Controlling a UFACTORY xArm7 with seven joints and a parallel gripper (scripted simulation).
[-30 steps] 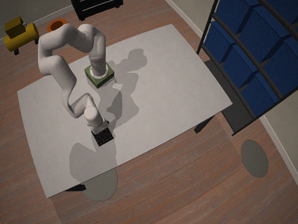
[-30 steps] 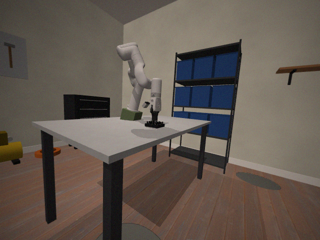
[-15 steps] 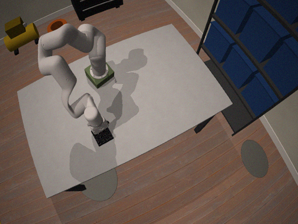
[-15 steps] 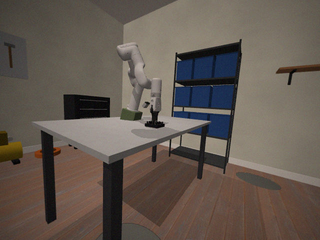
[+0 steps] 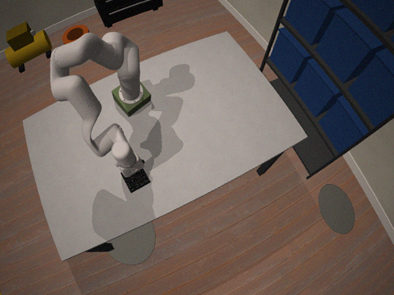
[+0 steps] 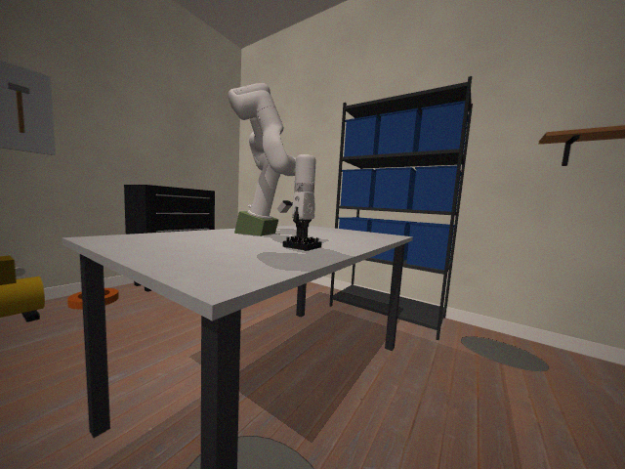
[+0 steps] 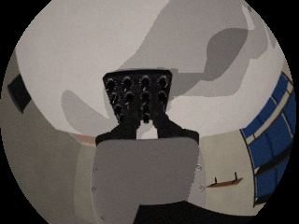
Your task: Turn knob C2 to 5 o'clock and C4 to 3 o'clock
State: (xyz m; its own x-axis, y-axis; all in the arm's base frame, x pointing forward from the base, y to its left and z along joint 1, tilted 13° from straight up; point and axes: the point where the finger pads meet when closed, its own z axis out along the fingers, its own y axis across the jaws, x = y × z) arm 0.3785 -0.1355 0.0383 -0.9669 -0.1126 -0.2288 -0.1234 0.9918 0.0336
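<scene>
Top view: The black knob box [image 5: 135, 182] [image 6: 302, 244] [image 7: 133, 76] lies on the white-topped table [image 5: 225, 126] [image 6: 151, 257] [image 7: 93, 37], its sides angled to the picture edges, two of them roughly parallel to the table's long edges. Its outline is close to square; a long axis cannot be established. The white xArm 7 [image 5: 75, 88] [image 6: 272, 141] loops out from its green base block [image 5: 129, 111] [image 6: 255, 224], its wrist over the box's side nearest that block.

Exterior view: The box sits level, knobs upward. The arm rises beyond it, bends high, then descends to a vertical wrist. The gripper [image 5: 131, 172] [image 6: 302, 236] [image 7: 145, 100] points straight down at the knobs.

Wrist view: Knobs with white pointer lines stand in rows, the fingers reaching in among the nearest ones. The fingers stand slightly apart, unclenched; no firm grasp is evident, though contact with a knob cannot be determined. The socket is not discernible, so the box's front cannot be assigned. Printed names are too small to read.
</scene>
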